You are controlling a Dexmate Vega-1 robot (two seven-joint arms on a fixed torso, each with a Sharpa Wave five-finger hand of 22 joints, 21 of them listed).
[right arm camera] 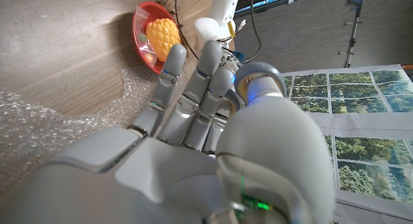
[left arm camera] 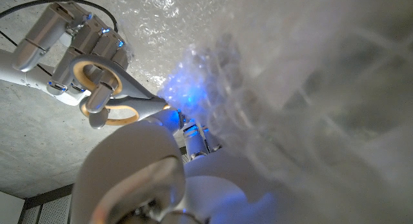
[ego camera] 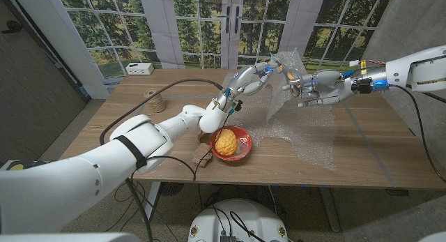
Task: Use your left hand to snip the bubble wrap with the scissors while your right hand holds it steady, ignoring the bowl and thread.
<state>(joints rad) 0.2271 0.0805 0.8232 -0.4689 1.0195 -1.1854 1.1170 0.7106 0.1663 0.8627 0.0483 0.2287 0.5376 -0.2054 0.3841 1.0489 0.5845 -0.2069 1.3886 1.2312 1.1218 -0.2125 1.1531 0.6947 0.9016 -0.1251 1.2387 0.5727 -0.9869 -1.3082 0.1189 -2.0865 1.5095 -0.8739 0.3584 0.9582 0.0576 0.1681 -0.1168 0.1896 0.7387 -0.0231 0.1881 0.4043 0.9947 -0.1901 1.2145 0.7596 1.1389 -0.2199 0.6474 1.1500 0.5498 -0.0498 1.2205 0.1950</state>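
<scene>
Nearest the robot, close to the front edge of the wooden table (ego camera: 376, 158), a red bowl (ego camera: 240, 153) holds a yellow knobbly fruit-like object (ego camera: 224, 141), with the left arm passing just beside it. Past the bowl, the left hand (ego camera: 245, 79) is raised above the table with its fingers gripping the top of the bubble wrap (ego camera: 289, 88), right near the tips of the scissors. The right hand (ego camera: 313, 87), reaching in from the right, holds the scissors by their handles, while the lower part of the lifted sheet trails onto bare tabletop to the right of the bowl; a spool of thread (ego camera: 157, 101) stands well apart at the far left.
</scene>
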